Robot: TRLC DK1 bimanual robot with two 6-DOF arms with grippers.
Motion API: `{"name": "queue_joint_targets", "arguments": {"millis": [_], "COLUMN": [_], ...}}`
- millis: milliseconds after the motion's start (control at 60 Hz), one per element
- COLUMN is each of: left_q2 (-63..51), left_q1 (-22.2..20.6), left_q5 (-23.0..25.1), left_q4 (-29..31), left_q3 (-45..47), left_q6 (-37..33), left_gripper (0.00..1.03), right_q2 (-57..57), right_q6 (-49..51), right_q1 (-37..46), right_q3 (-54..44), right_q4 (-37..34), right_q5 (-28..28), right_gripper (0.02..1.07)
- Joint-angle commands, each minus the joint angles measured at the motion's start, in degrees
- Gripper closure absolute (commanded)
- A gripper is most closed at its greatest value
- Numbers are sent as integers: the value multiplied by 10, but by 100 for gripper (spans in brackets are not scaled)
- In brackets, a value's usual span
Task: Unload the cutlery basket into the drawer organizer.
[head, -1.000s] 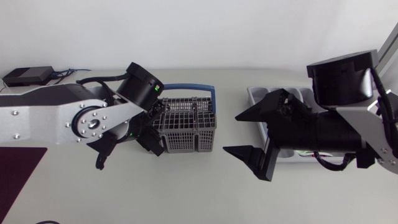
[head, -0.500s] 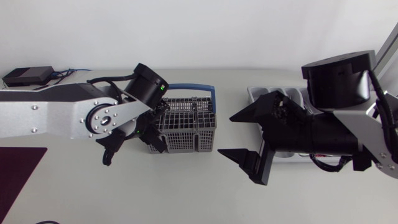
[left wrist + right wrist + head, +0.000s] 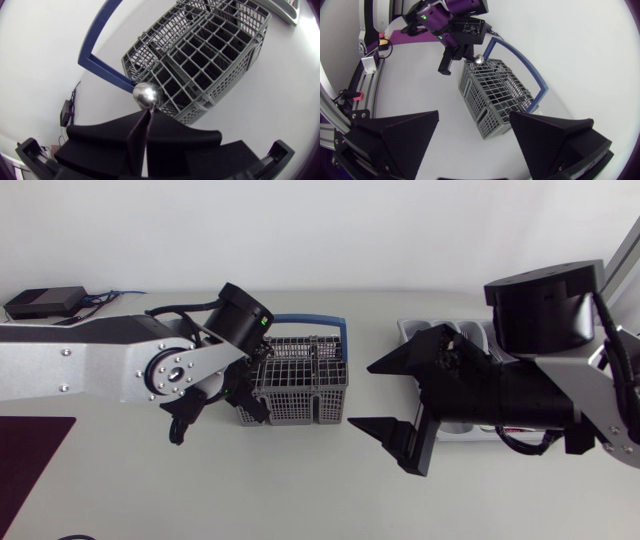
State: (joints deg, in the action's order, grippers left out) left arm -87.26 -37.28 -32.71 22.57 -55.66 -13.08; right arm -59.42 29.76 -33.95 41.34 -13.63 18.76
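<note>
The left matte black gripper (image 3: 145, 114) pinches a shiny metal spoon (image 3: 146, 95) at the grey plastic lattice cutlery basket (image 3: 210, 55), while the right gripper (image 3: 362, 395) gapes wide and empty.

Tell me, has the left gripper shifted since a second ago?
Yes. The left gripper shifted rightward, closer over the left end of the cutlery basket.
</note>
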Motion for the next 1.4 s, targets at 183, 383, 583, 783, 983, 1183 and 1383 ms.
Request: {"name": "queue_joint_targets", "arguments": {"millis": [183, 383, 583, 783, 983, 1183, 1383], "left_q2": [44, 83, 137, 191, 233, 227, 196], "left_q1": [-10, -22, -33, -36, -36, -2, 43], "left_q5": [-30, -51, -59, -55, 11, 184, 347], "left_q4": [0, 7, 38, 63, 92, 118, 108], "left_q3": [-9, -11, -26, -45, -74, -94, -93], "left_q6": [-9, -19, -22, -22, 6, 69, 122], "left_gripper": [89, 89, 89, 89, 89, 89, 88], "right_q2": [-11, -5, 11, 33, 55, 62, 42], "right_q6": [-15, -24, -36, -49, -57, -66, -67], "right_q1": [-15, -25, -39, -58, -104, -131, -175], "right_q3": [-6, -6, -7, -15, -28, -40, -52], "right_q4": [9, 16, 24, 33, 48, 79, 132], "right_q5": [-4, -9, -26, -44, -96, -138, -203], "right_gripper": [6, 6, 6, 6, 6, 7, 8]}}
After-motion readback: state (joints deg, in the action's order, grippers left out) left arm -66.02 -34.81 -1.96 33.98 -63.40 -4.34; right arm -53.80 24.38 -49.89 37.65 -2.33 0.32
